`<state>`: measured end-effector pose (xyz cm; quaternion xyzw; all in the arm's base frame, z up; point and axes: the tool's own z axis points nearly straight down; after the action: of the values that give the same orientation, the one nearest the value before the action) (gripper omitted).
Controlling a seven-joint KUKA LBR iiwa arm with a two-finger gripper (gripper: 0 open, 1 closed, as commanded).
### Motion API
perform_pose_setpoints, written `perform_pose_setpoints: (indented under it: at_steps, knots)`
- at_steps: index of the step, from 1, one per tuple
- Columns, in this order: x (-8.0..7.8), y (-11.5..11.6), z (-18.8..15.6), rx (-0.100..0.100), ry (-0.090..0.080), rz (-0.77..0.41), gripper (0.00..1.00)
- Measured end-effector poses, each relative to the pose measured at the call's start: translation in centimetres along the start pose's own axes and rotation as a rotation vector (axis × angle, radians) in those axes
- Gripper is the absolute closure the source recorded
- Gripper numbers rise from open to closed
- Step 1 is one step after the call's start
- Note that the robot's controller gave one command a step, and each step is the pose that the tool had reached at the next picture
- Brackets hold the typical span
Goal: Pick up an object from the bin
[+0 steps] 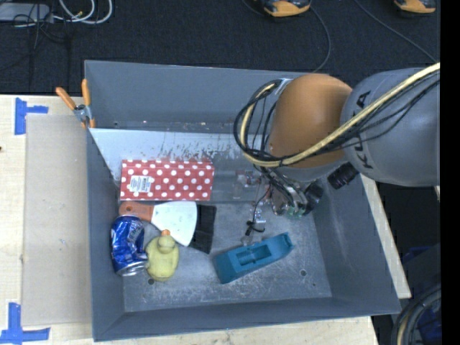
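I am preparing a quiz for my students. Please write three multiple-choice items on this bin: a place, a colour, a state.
1. In the bin, the teal tool lies: A in the far left corner; B just beside the gripper; C against the back wall.
2. The dotted box is: A red; B green; C black.
3. The blue can is: A cut in half; B smooth and upright; C dented.
Answers: 1 B, the gripper hangs at its upper edge; 2 A, white dots on red; 3 C, its side is crumpled.
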<state>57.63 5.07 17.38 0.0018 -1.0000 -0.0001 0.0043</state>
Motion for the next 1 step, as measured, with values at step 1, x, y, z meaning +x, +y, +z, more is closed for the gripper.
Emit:
perform_pose_setpoints:
  at_steps: [1]
  knots:
    - [-0.14, -0.02, -0.48, 0.0, -0.007, 0.001, 0.0]
